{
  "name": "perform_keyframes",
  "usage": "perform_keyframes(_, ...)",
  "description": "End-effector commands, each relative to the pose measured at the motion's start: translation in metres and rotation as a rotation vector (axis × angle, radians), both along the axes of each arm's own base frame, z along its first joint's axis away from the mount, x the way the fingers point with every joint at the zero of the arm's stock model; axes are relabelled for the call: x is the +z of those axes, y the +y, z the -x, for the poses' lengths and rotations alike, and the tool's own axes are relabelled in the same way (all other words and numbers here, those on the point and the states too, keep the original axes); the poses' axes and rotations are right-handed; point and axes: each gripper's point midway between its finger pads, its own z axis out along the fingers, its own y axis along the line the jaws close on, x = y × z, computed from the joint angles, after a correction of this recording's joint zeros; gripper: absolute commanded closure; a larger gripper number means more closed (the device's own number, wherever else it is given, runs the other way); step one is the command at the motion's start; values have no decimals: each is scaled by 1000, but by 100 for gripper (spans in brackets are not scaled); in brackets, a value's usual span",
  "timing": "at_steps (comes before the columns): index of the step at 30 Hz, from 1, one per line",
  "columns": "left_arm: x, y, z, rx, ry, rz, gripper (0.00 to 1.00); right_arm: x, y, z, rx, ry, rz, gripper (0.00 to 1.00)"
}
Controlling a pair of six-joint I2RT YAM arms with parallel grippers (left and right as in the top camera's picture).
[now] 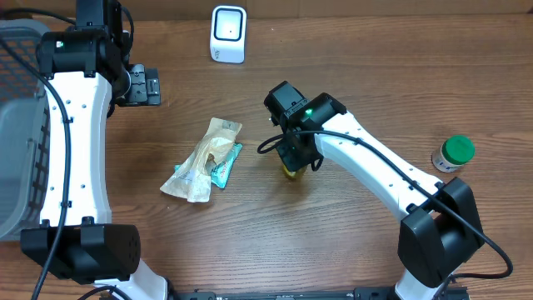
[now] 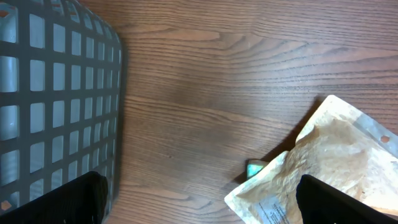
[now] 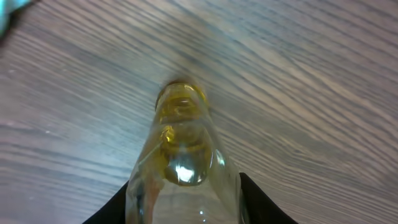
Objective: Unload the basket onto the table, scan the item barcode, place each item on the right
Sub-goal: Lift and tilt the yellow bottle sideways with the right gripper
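A clear bottle (image 3: 183, 155) with yellow liquid inside stands upright on the wood table, bottom end pointing away in the right wrist view. My right gripper (image 3: 183, 202) is closed on its body, a black finger (image 3: 256, 200) pressed against each side. From overhead only the bottle's yellow end (image 1: 290, 172) shows below the right gripper (image 1: 293, 154). The white scanner (image 1: 228, 33) stands at the table's back edge. My left gripper (image 1: 137, 83) hovers at the back left, open and holding nothing; in its own view the left gripper (image 2: 211, 205) hangs over bare wood.
A tan paper pouch (image 1: 204, 158) (image 2: 336, 162) lies mid-table over a teal packet (image 1: 226, 162) (image 2: 255, 168). A green-capped jar (image 1: 454, 153) stands at the right. A grey mesh basket (image 1: 17, 125) (image 2: 56, 93) fills the left edge.
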Motion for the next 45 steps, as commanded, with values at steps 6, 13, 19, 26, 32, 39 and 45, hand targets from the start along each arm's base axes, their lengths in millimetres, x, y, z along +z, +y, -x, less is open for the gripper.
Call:
perform_keyframes(6,4,1,-2,-5,-10,-12,1,82,41,11,9,18,-384,77)
perform_keyframes(13,4,1,-2,-5,-10,-12,0,149,65,52,47,291,-849,92)
perform_keyframes(19,4,1,-2,-6,-10,-12,0,190,69,74,50,495,-1088,94)
perform_keyframes(26,4,1,-2,-5,-10,-12,0,210,73,89,152,536,-1201,94)
perform_keyframes(32,4,1,-2,-5,-10,-12,0,210,71,95,180,538,-1205,94)
perform_keyframes(39,4,1,-2,-6,-10,-12,0,210,71,95,180,538,-1205,95)
perform_keyframes(45,4,1,-2,-5,-10,-12,1,210,71,94,183,534,-1206,95)
